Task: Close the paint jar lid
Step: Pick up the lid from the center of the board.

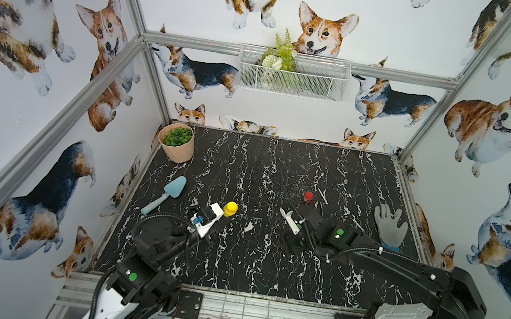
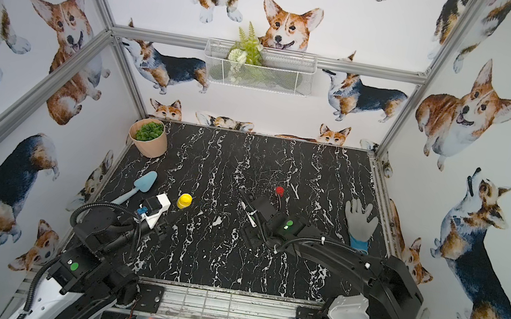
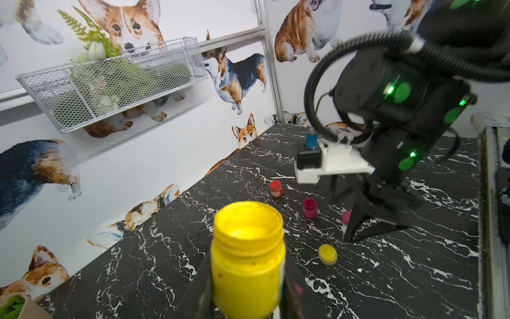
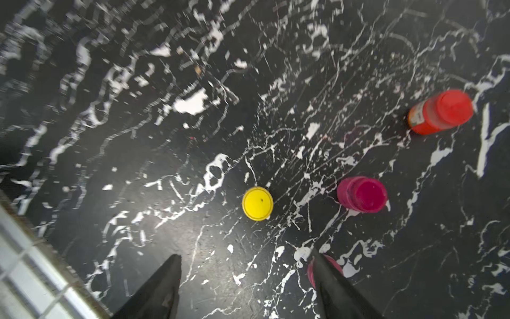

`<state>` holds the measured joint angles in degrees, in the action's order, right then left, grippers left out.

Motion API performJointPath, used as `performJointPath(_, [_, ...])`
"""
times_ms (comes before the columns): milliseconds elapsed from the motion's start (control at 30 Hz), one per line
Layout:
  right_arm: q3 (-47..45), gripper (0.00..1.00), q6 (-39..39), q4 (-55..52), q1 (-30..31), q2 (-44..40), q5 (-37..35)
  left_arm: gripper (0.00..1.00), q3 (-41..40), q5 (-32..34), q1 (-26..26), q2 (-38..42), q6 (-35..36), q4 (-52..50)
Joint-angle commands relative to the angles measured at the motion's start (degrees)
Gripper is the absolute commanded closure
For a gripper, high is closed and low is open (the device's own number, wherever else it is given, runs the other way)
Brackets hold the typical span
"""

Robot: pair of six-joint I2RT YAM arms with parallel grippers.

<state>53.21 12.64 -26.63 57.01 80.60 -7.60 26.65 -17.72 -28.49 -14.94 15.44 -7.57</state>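
Observation:
My left gripper [image 3: 245,292] is shut on an open yellow paint jar [image 3: 247,259], held upright with no lid on it; in both top views the jar [image 1: 230,209] [image 2: 184,200] sits at the left of the table. Its yellow lid [image 4: 257,203] [image 3: 327,253] lies flat on the black marble table, apart from the jar. My right gripper [image 4: 245,255] hangs open over the table just short of that lid, nothing between its fingers. One finger partly covers a pink lid [image 4: 310,272].
An open pink jar [image 4: 361,194] and a closed red jar [image 4: 441,111] [image 1: 308,196] stand beyond the yellow lid. A plant pot [image 1: 177,143] and blue trowel [image 1: 166,194] are at the left, a grey glove [image 1: 389,226] at the right, and a wire basket [image 1: 292,73] on the back wall.

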Motion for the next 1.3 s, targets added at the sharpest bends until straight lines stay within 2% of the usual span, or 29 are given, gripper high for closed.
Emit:
performJointPath(0, [1.0, 0.28, 1.7, 3.0, -0.4, 4.3, -3.4, 0.66, -0.2, -0.8, -0.1, 1.7, 0.8, 0.5])
performJointPath(167, [3.7, 0.31, 2.5, 2.0, -0.3, 12.2, -4.4, 0.66, -0.4, -1.2, -0.1, 2.2, 0.8, 0.5])
performJointPath(300, [3.2, 0.33, 3.3, 4.7, -0.2, 14.3, -4.3, 0.66, -0.6, -2.1, -0.1, 2.5, 0.8, 0.7])
performJointPath(567, [4.3, 0.46, 3.1, 5.1, -0.3, 17.6, -4.0, 0.66, -0.7, -2.7, -0.1, 2.7, 0.6, 0.9])
performJointPath(767, [4.6, 0.52, 3.3, 6.0, -0.7, 19.1, -2.9, 0.66, -0.8, -2.9, -0.1, 2.6, 0.6, 1.0])
performJointPath(1267, [4.9, 0.59, 3.8, 5.5, -1.2, 19.5, -2.0, 0.66, -0.8, -3.1, -0.1, 2.0, 0.5, 1.0])
